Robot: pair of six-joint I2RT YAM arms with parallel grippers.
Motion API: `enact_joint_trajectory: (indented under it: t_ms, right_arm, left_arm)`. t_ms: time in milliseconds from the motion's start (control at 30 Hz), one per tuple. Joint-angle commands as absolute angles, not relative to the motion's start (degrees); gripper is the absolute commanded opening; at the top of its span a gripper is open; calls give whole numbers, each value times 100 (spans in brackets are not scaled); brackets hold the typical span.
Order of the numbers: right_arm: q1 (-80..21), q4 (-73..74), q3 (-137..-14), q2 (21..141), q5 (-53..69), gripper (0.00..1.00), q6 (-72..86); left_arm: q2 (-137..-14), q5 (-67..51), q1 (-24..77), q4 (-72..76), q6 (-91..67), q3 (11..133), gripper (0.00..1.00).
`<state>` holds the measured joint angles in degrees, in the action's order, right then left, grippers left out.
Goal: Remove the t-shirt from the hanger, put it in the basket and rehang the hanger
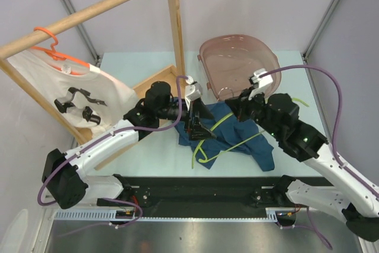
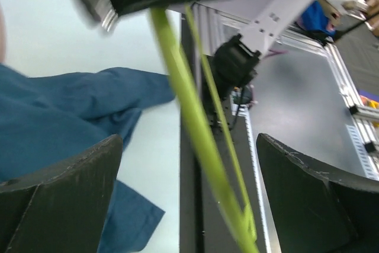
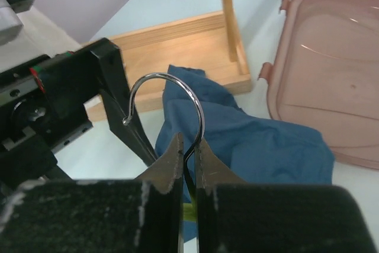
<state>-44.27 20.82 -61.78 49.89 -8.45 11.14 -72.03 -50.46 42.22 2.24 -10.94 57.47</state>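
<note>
Top: blue t-shirt (image 1: 243, 137) crumpled on bench (image 1: 154, 152), frame centre, green hanger (image 1: 234, 146) partly over it.
Left wrist: left claw (image 2: 186, 143) wide apart, hanger bar running through its gap, t-shirt at left.
Right wrist: right claw (image 3: 188, 146) clamped on hanger's metal hook (image 3: 163, 76), t-shirt just behind, centre-right.

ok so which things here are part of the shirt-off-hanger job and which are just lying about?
In the job: blue t-shirt, green hanger, right claw shut on its hook, left claw open.
Lying about: white t-shirt, orange hanger, wooden rack, pink tub.
</note>
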Motion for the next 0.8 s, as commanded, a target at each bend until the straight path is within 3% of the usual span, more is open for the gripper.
enact_joint_trajectory:
  t_ms: [0, 100, 167, 200, 233, 300, 433, 533, 633, 667, 733, 767]
  right_arm:
    - [-5211, 1433, -6574, 5317, -1765, 0, 739]
    - [-5650, 1337, -6705, 5527, -2188, 0, 659]
    - [-5791, 1240, -6724, 5555, -2372, 0, 668]
    - [-5888, 1170, -6732, 5555, -2460, 0, 694]
    - [-5897, 1143, -6732, 5520, -2565, 0, 738]
    - [-5889, 1169, -6750, 5476, -2654, 1, 852]
    - [-5705, 1502, -6846, 5239, -2506, 12, 975]
    - [-5346, 2011, -6917, 4976, -2023, 51, 1055]
    - [-4732, 2775, -7057, 4782, -1382, 74, 1064]
    - [-4563, 3186, -7162, 4651, -1188, 88, 1003]
    - [-3951, 3628, -7268, 4562, -442, 100, 696]
    - [-3772, 4091, -7425, 4544, -135, 100, 599]
  left_arm:
    - [-7242, -5598, 4430, 44, -773, 6091, 100]
    - [-7277, -5389, 4500, -165, -634, 6134, 97]
    - [-7356, -5029, 4518, -621, -467, 6266, 83]
    - [-7461, -4879, 4518, -798, -301, 6441, 75]
    - [-7505, -4747, 4509, -983, -221, 6547, 60]
    - [-7611, -4352, 4509, -1379, -71, 6705, 47]
    - [-7647, -3982, 4491, -1669, 122, 6820, 0]
    - [-7532, -3885, 4482, -1714, 316, 6759, 1]
    - [-7409, -3657, 4482, -1923, 641, 6759, 0]
    - [-7366, -3595, 4482, -1986, 833, 6767, 0]
    - [-7243, -3778, 4465, -2135, 1036, 6750, 0]
    - [-7120, -3901, 4465, -2153, 1229, 6724, 0]
